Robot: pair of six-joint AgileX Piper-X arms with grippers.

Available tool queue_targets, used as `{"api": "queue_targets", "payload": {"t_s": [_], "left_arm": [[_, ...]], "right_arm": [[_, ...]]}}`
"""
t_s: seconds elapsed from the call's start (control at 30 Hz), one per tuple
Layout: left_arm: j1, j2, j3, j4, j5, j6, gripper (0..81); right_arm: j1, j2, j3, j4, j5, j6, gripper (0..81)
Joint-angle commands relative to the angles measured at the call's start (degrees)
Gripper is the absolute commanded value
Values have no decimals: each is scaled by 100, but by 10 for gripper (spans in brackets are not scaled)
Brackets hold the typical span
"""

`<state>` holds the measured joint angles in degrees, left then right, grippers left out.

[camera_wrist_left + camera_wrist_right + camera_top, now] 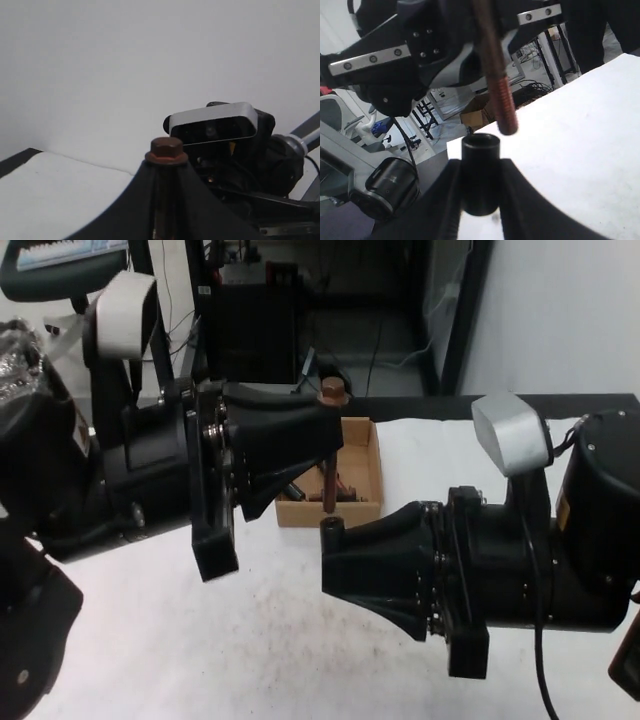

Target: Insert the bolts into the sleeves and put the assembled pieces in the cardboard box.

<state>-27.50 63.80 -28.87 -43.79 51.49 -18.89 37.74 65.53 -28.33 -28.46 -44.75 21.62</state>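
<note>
My left gripper point(328, 435) is shut on a rusty bolt point(329, 465), held upright with its hex head point(166, 150) on top. My right gripper point(331, 537) is shut on a black sleeve point(481, 172), which stands upright with its open mouth facing up, right under the bolt. The bolt's threaded tip point(504, 117) hangs just above the sleeve's rim and a little to one side, outside the mouth. Both pieces are held in the air in front of the cardboard box point(362, 455).
The cardboard box lies on the white bench point(270, 630) behind the grippers, with some dark pieces point(298, 490) inside it. A dark bench edge point(430, 405) runs along the back. The two arms' bodies take up the left and right sides.
</note>
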Motion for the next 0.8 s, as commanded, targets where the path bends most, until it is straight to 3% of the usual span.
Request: {"api": "queue_targets", "payload": {"t_s": [0.0, 0.1, 0.37, 0.77], "left_arm": [[-19, -12, -31, -103, 36, 214, 3], [-19, -12, -31, -103, -21, 215, 3], [-19, -12, -31, -838, -20, 172, 3], [-19, -12, -31, -959, 2, 25, 3]], "right_arm": [[30, -5, -55, -52, -62, -990, 8], [45, -5, -58, -27, 239, -1946, 8], [45, -5, -58, 193, 1364, -3206, 8], [45, -5, -58, 144, 1388, -3278, 8]]}}
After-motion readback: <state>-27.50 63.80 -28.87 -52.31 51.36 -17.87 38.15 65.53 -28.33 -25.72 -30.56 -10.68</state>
